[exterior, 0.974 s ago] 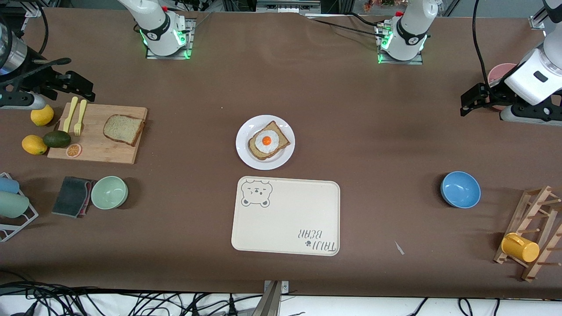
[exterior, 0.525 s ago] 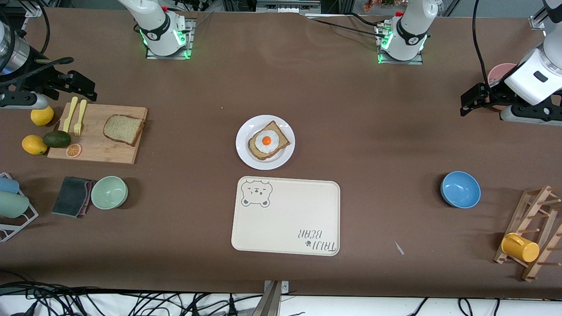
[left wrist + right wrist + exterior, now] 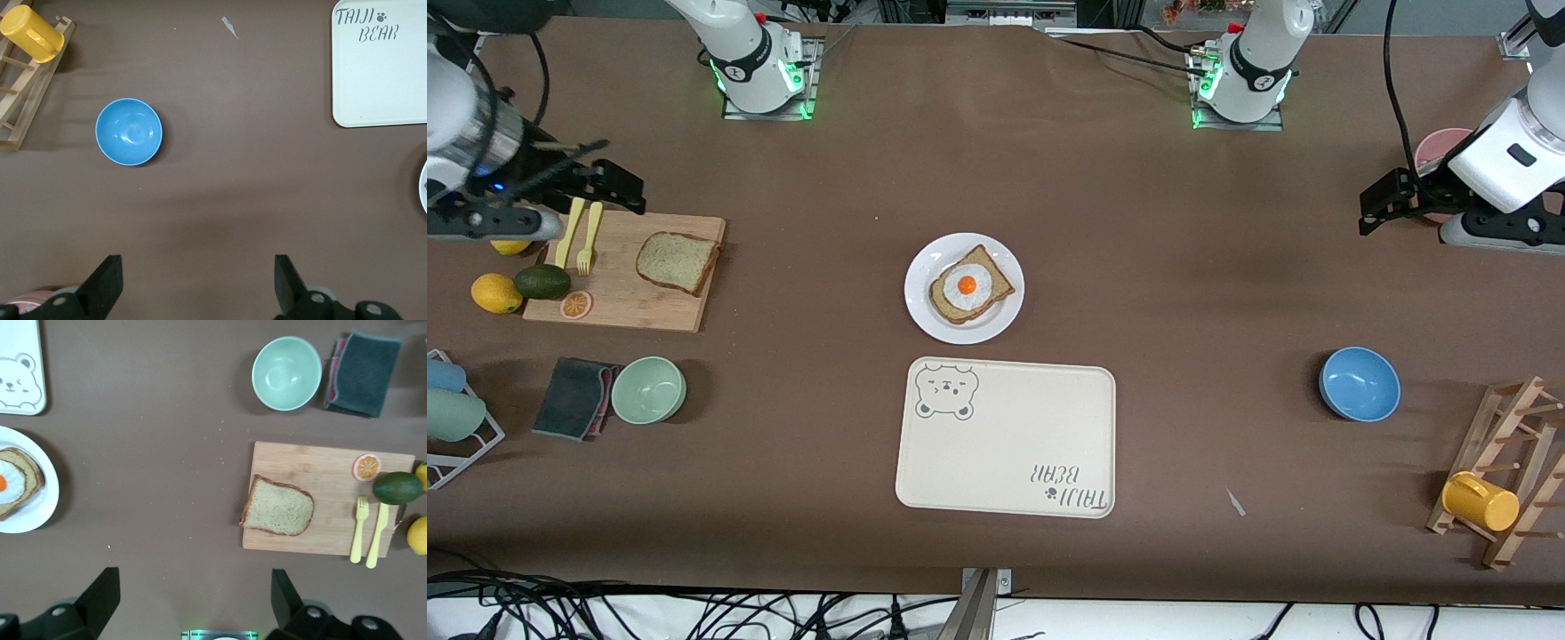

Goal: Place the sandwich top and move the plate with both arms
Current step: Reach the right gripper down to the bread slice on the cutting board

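Right gripper (image 3: 609, 182) open, empty, over board corner by yellow fork. Plain brown bread slice (image 3: 678, 261) flat on wooden cutting board (image 3: 618, 307), toward its plate-side edge. Round white plate (image 3: 925, 307) mid-table, bearing egg-topped slice (image 3: 967, 286). Left gripper (image 3: 1383, 209) open, waiting at its table end. Risk: flat slice slides under fingers; off-centre drop overhangs egg.

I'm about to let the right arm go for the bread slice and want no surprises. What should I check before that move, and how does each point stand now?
1. right gripper open and empty: ok, fingers spread, nothing between them.
2. sandwich top free to grasp: ok, it lies flat on the cutting board, apart from the fork.
3. Right gripper over the slice: not ok, it is over the board's corner by the fork.
4. Egg slice on the plate ready to be topped: ok.
5. left gripper out of the way: ok, open, waiting at its own end of the table.
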`<state>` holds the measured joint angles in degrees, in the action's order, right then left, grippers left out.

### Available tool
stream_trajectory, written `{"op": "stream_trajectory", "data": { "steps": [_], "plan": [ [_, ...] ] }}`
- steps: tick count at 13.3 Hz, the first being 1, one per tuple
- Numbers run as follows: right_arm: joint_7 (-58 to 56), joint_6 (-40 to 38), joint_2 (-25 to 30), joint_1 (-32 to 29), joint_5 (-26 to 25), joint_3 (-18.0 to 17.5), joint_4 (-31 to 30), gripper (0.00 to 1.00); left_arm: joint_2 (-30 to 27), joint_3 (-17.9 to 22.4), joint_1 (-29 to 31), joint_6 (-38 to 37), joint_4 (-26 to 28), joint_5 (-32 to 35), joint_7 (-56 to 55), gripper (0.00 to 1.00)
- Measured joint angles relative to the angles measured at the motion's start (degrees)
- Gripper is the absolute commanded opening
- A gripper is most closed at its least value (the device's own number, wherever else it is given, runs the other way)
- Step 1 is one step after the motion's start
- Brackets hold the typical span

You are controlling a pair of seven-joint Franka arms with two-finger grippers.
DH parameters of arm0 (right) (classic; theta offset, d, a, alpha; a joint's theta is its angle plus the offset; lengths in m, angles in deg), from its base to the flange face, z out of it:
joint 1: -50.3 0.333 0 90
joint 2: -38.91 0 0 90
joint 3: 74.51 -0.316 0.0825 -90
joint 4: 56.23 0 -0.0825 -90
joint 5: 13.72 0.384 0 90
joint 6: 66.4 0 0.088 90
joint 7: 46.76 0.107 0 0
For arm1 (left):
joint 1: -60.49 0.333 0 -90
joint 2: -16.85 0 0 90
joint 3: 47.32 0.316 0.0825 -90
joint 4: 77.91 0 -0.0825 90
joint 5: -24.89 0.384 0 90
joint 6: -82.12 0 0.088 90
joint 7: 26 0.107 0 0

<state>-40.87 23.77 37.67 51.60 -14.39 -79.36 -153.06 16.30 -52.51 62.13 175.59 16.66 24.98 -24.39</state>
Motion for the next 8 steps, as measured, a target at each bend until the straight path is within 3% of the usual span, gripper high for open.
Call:
{"op": "stream_trajectory", "data": {
  "steps": [3, 8],
  "plan": [
    [3.72, 8.05, -1.85, 1.53, -0.86, -0.02, -8.06, 1.0, 0.0, 0.0, 0.0, -0.01, 0.0, 0.0, 0.0, 1.0],
    [7.4, 20.03, -2.33, 2.63, -7.07, 0.0, -23.32, 1.0, 0.0, 0.0, 0.0, -0.01, 0.0, 0.0, 0.0, 1.0]
  ]
}}
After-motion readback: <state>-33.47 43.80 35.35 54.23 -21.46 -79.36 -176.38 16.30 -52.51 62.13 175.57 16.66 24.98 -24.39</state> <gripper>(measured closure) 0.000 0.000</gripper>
